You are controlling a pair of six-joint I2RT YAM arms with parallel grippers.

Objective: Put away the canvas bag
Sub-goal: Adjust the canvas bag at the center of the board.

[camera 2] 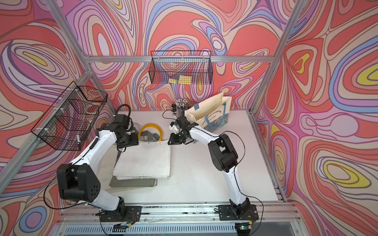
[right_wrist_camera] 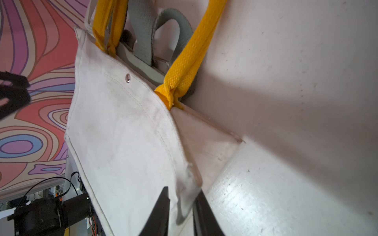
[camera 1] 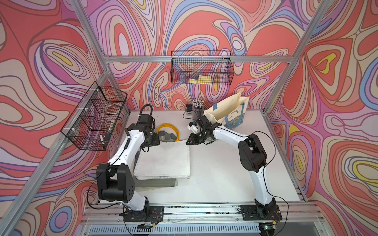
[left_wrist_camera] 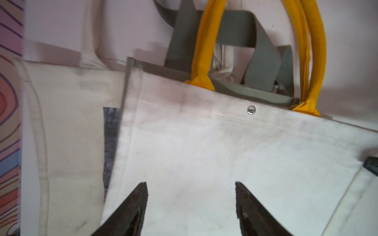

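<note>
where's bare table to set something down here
Widest bare table lies between the folded bag stack and the right arm. A narrower strip runs beyond that arm. Crowded at the back: pencil cup, standing tote, yellow handles.

Walls (camera 1: 204,26): I see a swirl pattern in coral red, lilac, blue, yellow & beige, w/ dark outlines. Table (camera 1: 221,173): white. Canvas bag (camera 1: 163,157): off-white w/ faint grey smudges; yellow handles (camera 1: 167,127); silver snap (left_wrist_camera: 251,110). Lower bag (camera 1: 157,182): grey, w/ grey straps (left_wrist_camera: 235,30). Standing tote (camera 1: 231,110): cream w/ blue handles, a blue-grey print along the bottom & dark lettering. Back basket (camera 1: 201,69) & side basket (camera 1: 96,116): black wire; I spot yellow notes (camera 1: 201,79) in the back one. Arms (camera 1: 126,149): white shells, black joints. Pencils (camera 1: 198,103): silver-grey on my feed.
</note>
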